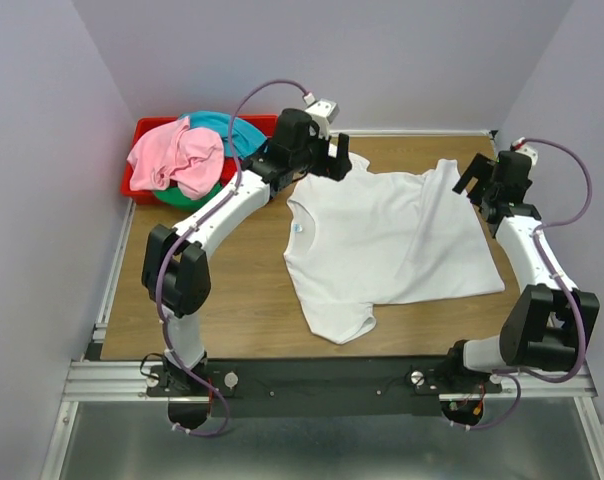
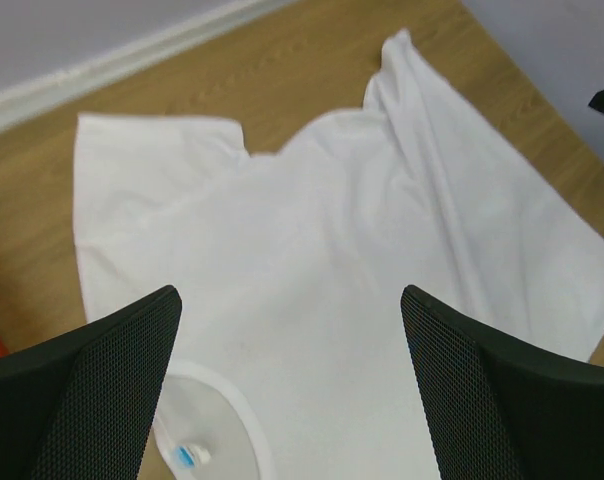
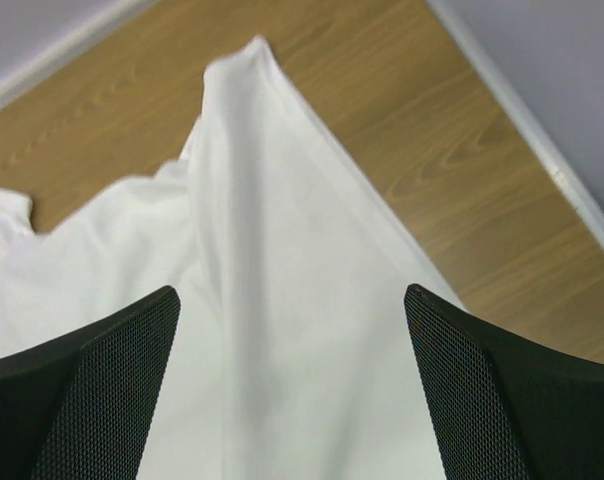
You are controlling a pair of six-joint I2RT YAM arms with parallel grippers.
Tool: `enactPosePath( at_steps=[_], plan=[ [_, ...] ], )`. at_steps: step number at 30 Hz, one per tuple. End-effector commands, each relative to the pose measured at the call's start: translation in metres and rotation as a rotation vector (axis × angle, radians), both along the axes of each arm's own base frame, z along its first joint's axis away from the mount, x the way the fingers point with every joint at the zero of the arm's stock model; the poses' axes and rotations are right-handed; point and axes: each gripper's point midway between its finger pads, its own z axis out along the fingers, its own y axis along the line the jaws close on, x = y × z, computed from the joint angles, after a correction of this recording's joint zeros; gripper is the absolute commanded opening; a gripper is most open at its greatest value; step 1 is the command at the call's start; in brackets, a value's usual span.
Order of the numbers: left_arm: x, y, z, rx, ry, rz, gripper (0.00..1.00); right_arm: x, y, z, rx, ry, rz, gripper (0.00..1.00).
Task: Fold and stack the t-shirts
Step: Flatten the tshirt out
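Hovering open-jawed and empty above a white t-shirt lying across the middle of the table, collar toward the left edge: left gripper over the far sleeve, right gripper nearer the hem by the far right corner.

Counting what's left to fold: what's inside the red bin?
A pink t-shirt lies on top, a teal t-shirt behind it, a green t-shirt peeking out beneath. Anything deeper in the red bin is covered.
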Motion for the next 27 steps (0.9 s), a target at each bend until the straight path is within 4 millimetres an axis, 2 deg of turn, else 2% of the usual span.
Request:
enactPosePath(
  at_steps=[1,3,8,10,11,13,14,17,19,21,27],
  plan=[
    [-0.023,0.014,-0.074,0.035,0.248,0.081,0.98,-0.021,0.024,-0.047,0.089,0.130,0.101,1.00],
    [-0.030,0.015,-0.097,0.047,0.307,0.084,0.98,-0.026,0.030,-0.062,0.124,0.161,0.112,1.00],
    [-0.034,0.010,-0.135,0.082,0.393,0.073,0.97,-0.027,0.043,-0.097,0.201,0.242,0.146,1.00],
    [-0.033,0.008,-0.146,0.097,0.416,0.070,0.97,-0.028,0.045,-0.106,0.212,0.269,0.157,1.00],
    [-0.036,0.007,-0.163,0.117,0.457,0.064,0.97,-0.028,0.046,-0.116,0.222,0.295,0.164,1.00],
    [-0.037,0.000,-0.170,0.106,0.488,0.040,0.96,-0.029,0.047,-0.126,0.228,0.322,0.165,1.00],
    [-0.038,-0.003,-0.185,0.115,0.514,0.032,0.96,-0.030,0.047,-0.132,0.231,0.337,0.164,1.00],
    [-0.039,-0.007,-0.200,0.121,0.546,0.023,0.96,-0.033,0.049,-0.147,0.251,0.379,0.165,1.00],
    [-0.037,-0.007,-0.217,0.139,0.569,0.031,0.96,-0.035,0.049,-0.158,0.263,0.407,0.154,1.00],
    [-0.033,-0.007,-0.221,0.146,0.572,0.032,0.96,-0.037,0.049,-0.166,0.271,0.431,0.142,1.00],
    [-0.024,-0.005,-0.244,0.187,0.596,0.048,0.96,-0.054,0.037,-0.178,0.256,0.525,0.042,1.00]
  ],
)
